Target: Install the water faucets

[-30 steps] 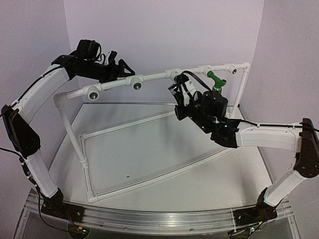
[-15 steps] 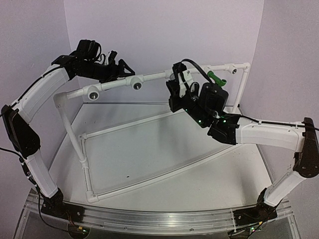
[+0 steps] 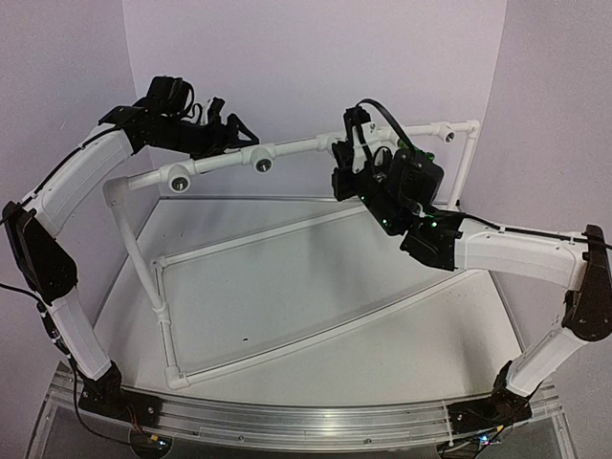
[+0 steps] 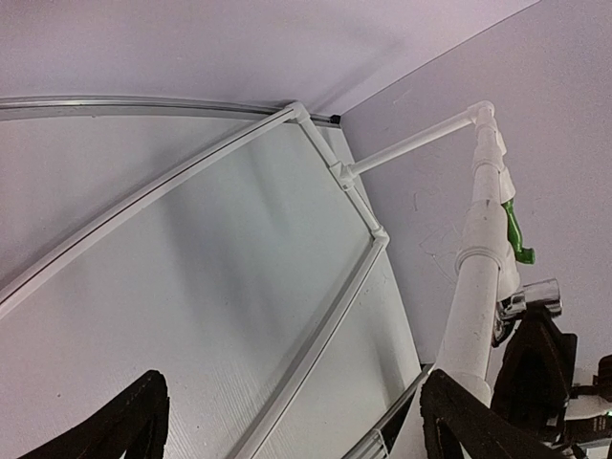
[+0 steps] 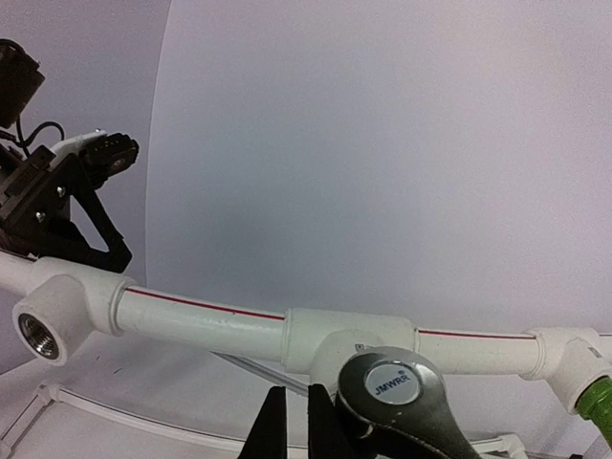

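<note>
Landmark: the top rail (image 3: 296,145) of the white pipe frame. The only legible marking is on the round cap of the chrome faucet (image 5: 397,402), where blue lettering reads approximately "JMWRR"; the last characters are not sharp. A thin red line runs along the top rail. The chrome faucet sits directly in front of a tee on the top rail. The green faucet (image 5: 598,406) stands on the rail, one fitting further toward its right end. An open threaded tee (image 5: 48,320) is on the rail toward its left end. The right gripper (image 5: 297,421) has its fingers drawn together to a narrow slit with nothing visible between them. The chrome faucet lies just beside one finger, and contact cannot be confirmed. The left gripper (image 4: 292,392) is spread wide, empty, at the left part of the rail. Compared with one second ago, the right gripper has risen from below the rail to rail height and now covers most of the green faucet in the top view. The left arm is unchanged.
</note>
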You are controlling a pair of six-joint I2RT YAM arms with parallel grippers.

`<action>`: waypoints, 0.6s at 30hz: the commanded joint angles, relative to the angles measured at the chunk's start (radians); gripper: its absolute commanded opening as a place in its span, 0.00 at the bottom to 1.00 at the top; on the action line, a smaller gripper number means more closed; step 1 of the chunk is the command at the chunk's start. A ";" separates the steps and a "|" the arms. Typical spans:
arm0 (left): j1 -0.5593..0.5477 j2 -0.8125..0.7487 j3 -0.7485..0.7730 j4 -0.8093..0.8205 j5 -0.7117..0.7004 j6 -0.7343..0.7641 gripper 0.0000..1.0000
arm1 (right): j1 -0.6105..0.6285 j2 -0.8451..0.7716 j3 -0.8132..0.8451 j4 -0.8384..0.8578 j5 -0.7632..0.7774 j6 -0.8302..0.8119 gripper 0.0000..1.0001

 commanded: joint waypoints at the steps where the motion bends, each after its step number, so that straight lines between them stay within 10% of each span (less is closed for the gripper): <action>1: 0.002 -0.003 0.019 -0.040 0.023 0.019 0.90 | -0.058 -0.039 0.063 -0.031 0.053 0.036 0.07; 18: 0.010 0.007 0.024 -0.041 0.032 0.019 0.90 | -0.168 -0.143 0.033 -0.248 -0.113 0.115 0.13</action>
